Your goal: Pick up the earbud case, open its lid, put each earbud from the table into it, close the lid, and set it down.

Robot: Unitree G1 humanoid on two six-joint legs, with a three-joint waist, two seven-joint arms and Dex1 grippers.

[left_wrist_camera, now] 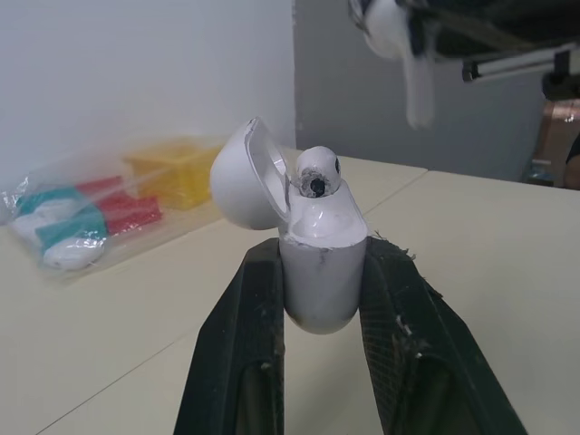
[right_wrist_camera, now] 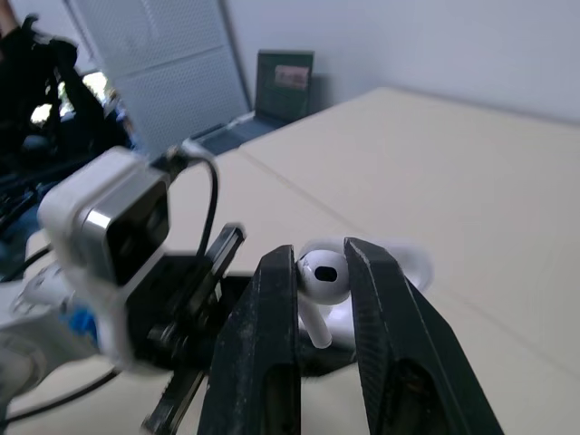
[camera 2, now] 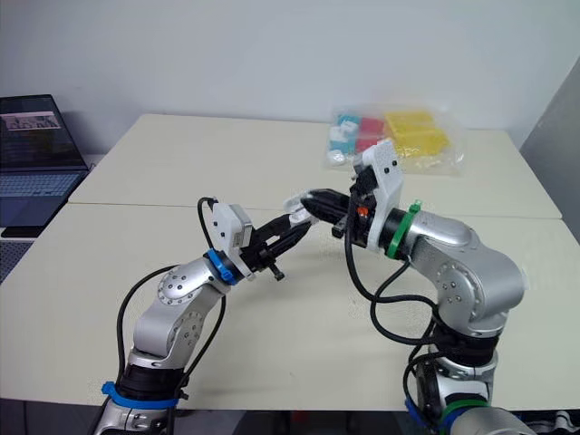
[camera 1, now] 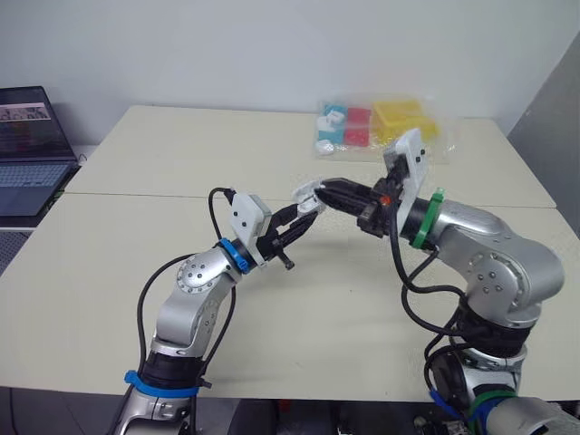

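In the left eye view, the left gripper (camera 1: 308,207) holds the white earbud case (camera 1: 306,193) up over the table (camera 1: 163,154), with the right gripper (camera 1: 323,188) just beside it. In the left wrist view, its fingers (left_wrist_camera: 240,344) pinch the round case. The lid (left_wrist_camera: 243,177) is flipped open, and an earbud (left_wrist_camera: 317,169) sits inside. In the right wrist view, the right fingers (right_wrist_camera: 263,344) pinch a second earbud (right_wrist_camera: 323,275).
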